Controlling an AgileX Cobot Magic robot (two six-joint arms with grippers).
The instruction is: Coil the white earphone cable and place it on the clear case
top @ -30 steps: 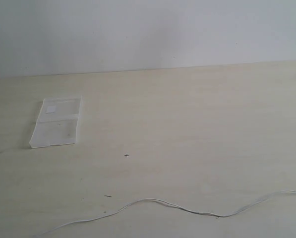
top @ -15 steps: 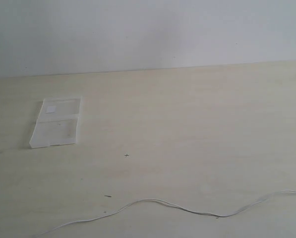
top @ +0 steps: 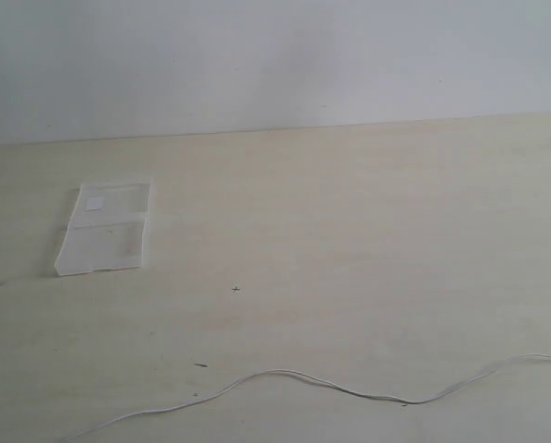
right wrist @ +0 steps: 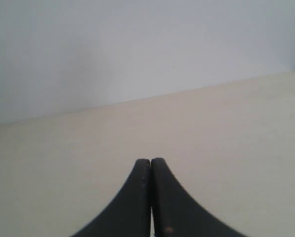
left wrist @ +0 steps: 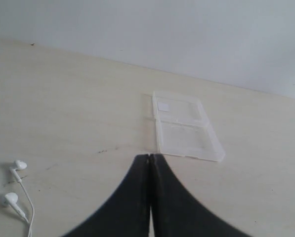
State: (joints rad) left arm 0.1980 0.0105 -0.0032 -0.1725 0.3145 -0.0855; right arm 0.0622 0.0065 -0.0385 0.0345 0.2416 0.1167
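Observation:
The white earphone cable (top: 303, 379) lies stretched in a wavy line along the near part of the table, running off both lower edges of the exterior view. Its two earbuds (left wrist: 14, 182) show in the left wrist view, lying on the table well to one side of my left gripper (left wrist: 150, 157). The clear case (top: 104, 228) lies flat at the left, its white label at the far end; the left wrist view shows the clear case (left wrist: 184, 126) just beyond the shut black fingertips. My right gripper (right wrist: 150, 160) is shut over bare table. Neither gripper shows in the exterior view.
The table (top: 367, 240) is pale wood, ending at a plain white wall (top: 275, 55) at the back. A few small dark specks (top: 235, 289) mark the surface.

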